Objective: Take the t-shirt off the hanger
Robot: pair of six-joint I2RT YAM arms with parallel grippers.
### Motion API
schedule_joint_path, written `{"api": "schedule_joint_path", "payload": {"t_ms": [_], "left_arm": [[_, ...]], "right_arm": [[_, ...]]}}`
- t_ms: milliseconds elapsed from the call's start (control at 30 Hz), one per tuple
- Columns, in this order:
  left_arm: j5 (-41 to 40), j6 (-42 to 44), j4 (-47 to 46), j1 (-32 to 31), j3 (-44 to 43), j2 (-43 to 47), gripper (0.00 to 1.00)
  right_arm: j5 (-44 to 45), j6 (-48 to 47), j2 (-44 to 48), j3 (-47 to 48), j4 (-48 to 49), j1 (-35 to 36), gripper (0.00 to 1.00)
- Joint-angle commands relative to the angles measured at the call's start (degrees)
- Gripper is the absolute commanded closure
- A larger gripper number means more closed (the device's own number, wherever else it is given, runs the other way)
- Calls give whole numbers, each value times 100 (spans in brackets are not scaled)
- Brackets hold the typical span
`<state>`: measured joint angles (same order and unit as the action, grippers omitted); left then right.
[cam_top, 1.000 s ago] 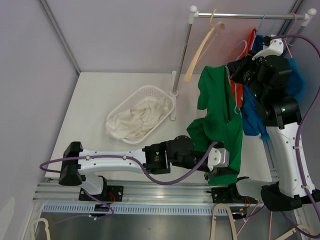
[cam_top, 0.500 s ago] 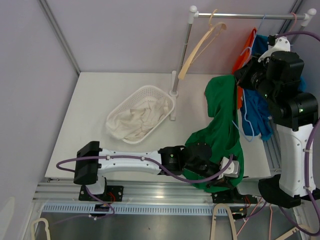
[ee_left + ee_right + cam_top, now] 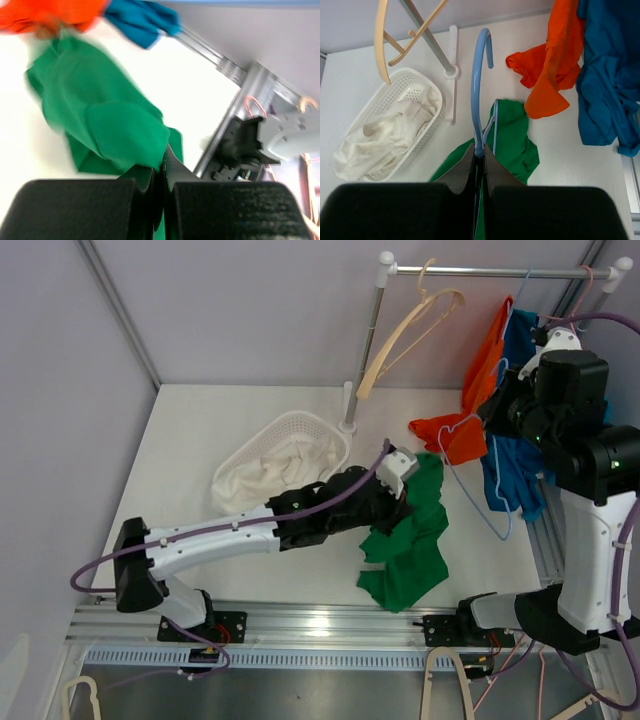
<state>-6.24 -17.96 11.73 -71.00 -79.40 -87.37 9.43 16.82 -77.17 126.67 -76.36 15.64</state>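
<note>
Green fabric t-shirt (image 3: 408,545), hanging crumpled above the white table (image 3: 200,425) near the front edge, one fold pinched between the closed fingers of the left gripper (image 3: 161,170), while the right gripper (image 3: 479,155) is clamped on the neck of the light-blue hanger (image 3: 476,85) held above it.

The t-shirt (image 3: 405,545) hangs above the surface (image 3: 200,440) at lower centre of the top view, with the left hand (image 3: 403,495) at its upper-left edge. The basket (image 3: 300,425), left of it, holds a cloth (image 3: 265,480). The rack (image 3: 366,340) stands to the right of the basket. Hung clothes (image 3: 488,350) fill the upper right, and the hanger (image 3: 470,475) is just below them.
</note>
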Motion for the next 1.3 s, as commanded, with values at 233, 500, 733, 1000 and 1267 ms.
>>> {"api": "schedule_joint_path", "payload": {"t_ms": [233,500,733,1000,1267], "left_arm": [[-115,-191,900,359,-302,1519,99],[166,538,1727,1131,-3325,1022,99],[-422,1239,2019,2168,-6217,-438,99],[131,2804,-845,2996,-4859,308,99],[492,3536,-1349,3285,-5156,-174,99]], "right_arm": [[-108,-143,833,-1193,2069,-8,100],[33,-250,255,-1259,3846,-96,100],[31,-249,-465,-987,5192,-333,100],[559,-557,-1292,-275,5385,-368,100],[832,-609,-1635,-196,5614,-369,100]]}}
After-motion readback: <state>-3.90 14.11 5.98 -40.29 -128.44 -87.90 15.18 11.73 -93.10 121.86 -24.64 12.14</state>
